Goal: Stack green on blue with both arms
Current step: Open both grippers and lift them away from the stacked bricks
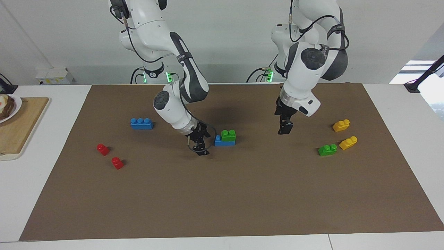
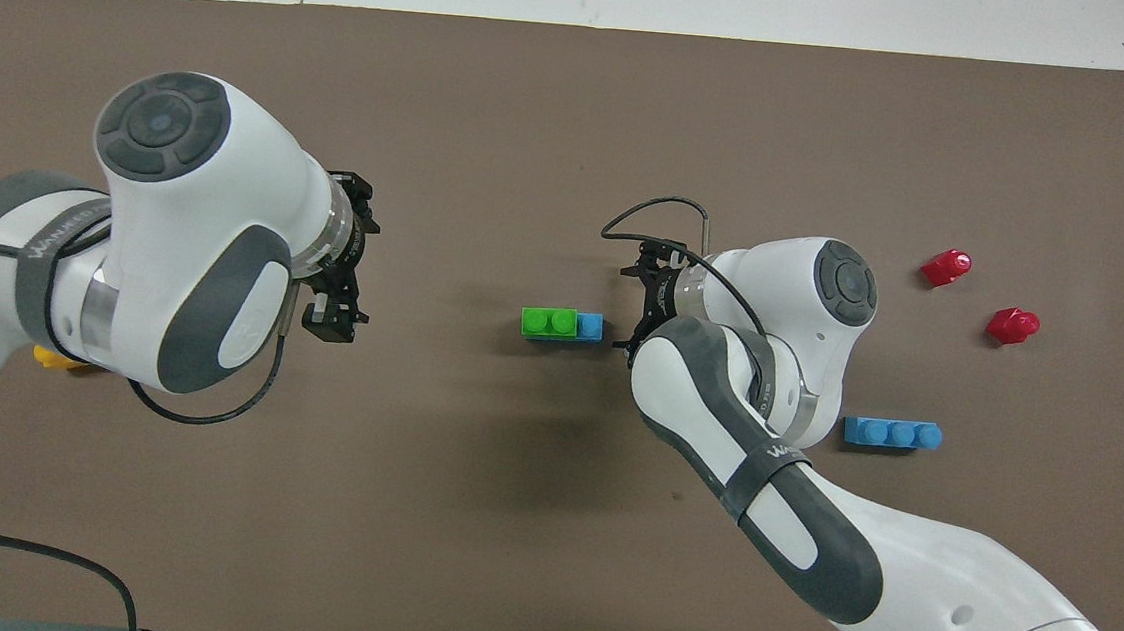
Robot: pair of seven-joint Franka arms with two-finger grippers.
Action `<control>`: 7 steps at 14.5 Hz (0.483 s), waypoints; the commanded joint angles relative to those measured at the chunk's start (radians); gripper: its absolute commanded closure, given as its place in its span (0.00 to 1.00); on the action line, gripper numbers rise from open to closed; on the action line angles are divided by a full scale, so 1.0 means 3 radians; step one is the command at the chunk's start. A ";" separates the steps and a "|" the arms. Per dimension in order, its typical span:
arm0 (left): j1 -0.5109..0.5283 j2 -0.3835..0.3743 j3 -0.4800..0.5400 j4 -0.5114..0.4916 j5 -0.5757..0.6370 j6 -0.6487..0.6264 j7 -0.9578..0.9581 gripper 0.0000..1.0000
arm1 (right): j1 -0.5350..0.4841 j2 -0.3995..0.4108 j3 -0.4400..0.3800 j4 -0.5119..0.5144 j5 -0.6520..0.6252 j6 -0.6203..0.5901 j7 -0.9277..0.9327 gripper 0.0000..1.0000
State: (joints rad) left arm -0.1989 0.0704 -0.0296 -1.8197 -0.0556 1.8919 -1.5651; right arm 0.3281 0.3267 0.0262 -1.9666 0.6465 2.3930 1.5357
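Now the green brick [image 1: 228, 135] sits on the blue brick [image 1: 220, 141], stacked near the middle of the brown mat [image 1: 225, 194] on the desk [image 1: 399, 239]. Their long axes run along the desk, from one arm's end toward the other. The green one, bright and two-studded, covers the part of the blue toward the left arm's end, leaving one blue stud bare toward the right arm's end. The right hand [image 1: 200, 150] hangs low just beside that bare end, fingers spread wide, holding nothing. The left hand [image 1: 284, 129] hovers above the mat toward the loose green brick [image 1: 327, 149], also wide and empty.
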 commanded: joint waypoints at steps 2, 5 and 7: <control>0.0569 -0.0336 -0.0039 -0.0065 0.0027 -0.0369 0.1271 0.00 | -0.0325 -0.0199 -0.0006 0.0091 -0.0134 -0.0372 -0.0790 0.04; 0.0729 -0.0398 -0.0034 -0.0055 0.0032 -0.0538 0.2284 0.00 | -0.0617 -0.0230 -0.0001 0.0342 -0.0604 -0.0781 -0.1456 0.04; 0.0816 -0.0388 -0.0034 0.0042 0.0037 -0.0620 0.2999 0.00 | -0.0730 -0.0260 0.0000 0.0511 -0.0855 -0.1067 -0.1890 0.04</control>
State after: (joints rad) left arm 0.0225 -0.0396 -0.0259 -1.8192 -0.0553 1.7386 -0.8392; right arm 0.1424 0.2541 0.0153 -1.8652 0.4578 2.1454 1.0858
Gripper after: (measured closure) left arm 0.000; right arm 0.000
